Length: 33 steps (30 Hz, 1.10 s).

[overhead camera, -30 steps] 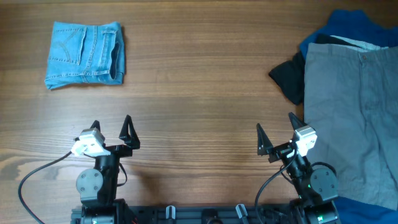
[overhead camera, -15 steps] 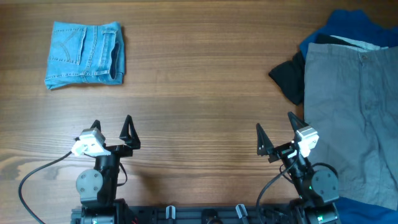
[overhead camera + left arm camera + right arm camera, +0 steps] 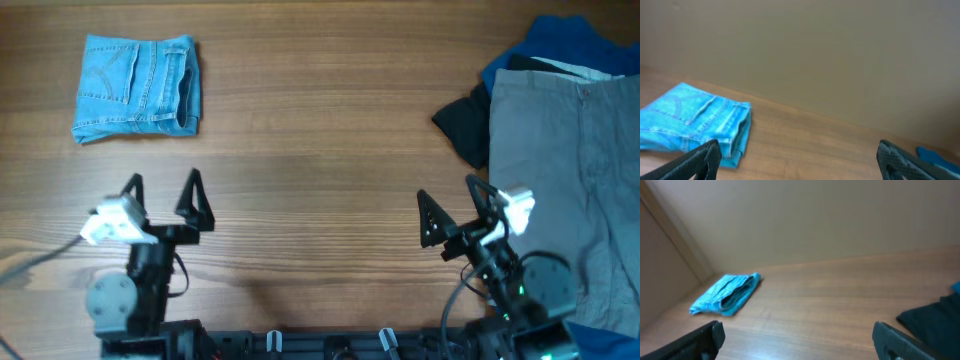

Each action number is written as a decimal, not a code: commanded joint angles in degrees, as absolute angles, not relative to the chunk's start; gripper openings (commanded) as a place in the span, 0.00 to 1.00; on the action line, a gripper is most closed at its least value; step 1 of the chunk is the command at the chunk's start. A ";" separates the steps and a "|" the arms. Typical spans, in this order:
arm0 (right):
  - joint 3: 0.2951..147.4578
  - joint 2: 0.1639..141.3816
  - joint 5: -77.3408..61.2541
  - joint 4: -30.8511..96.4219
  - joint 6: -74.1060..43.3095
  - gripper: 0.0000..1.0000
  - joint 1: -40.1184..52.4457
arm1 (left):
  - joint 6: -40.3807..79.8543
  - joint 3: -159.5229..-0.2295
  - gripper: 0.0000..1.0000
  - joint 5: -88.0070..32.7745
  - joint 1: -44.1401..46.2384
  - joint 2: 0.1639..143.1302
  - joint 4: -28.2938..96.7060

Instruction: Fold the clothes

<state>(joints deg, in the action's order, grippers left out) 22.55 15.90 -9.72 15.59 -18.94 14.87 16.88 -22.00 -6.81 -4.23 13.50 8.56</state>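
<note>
The grey shorts (image 3: 565,180) lie spread flat at the right edge of the table, over a blue garment (image 3: 560,45) and next to a black one (image 3: 465,125). A folded light-blue denim garment (image 3: 138,87) lies at the far left; it also shows in the left wrist view (image 3: 695,122) and the right wrist view (image 3: 727,300). My left gripper (image 3: 165,200) is open and empty near the front edge, well short of the denim. My right gripper (image 3: 455,212) is open and empty just left of the shorts. The black garment's edge shows in the right wrist view (image 3: 935,317).
The wooden table (image 3: 320,150) runs bare between the denim and the pile on the right. A wall stands behind the table's far edge in both wrist views. Cables and arm bases sit along the front edge.
Both arms have risen or tilted: the left gripper shifted left and a little farther from the front edge, the right gripper shifted slightly away from that edge. The clothes have not moved.
</note>
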 commanded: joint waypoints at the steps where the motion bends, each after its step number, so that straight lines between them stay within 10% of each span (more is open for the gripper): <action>1: 35.42 30.37 -12.53 23.97 -20.97 1.00 14.59 | 17.17 -36.77 1.00 -3.03 -3.97 26.81 16.84; 12: 78.72 74.91 -15.14 59.37 -6.35 0.98 14.59 | 16.03 -74.76 1.00 -2.90 -3.97 64.71 50.50; 33: 81.14 100.05 0.27 44.99 -14.11 0.95 -10.92 | 15.49 -76.51 1.00 -8.51 -3.97 68.75 52.82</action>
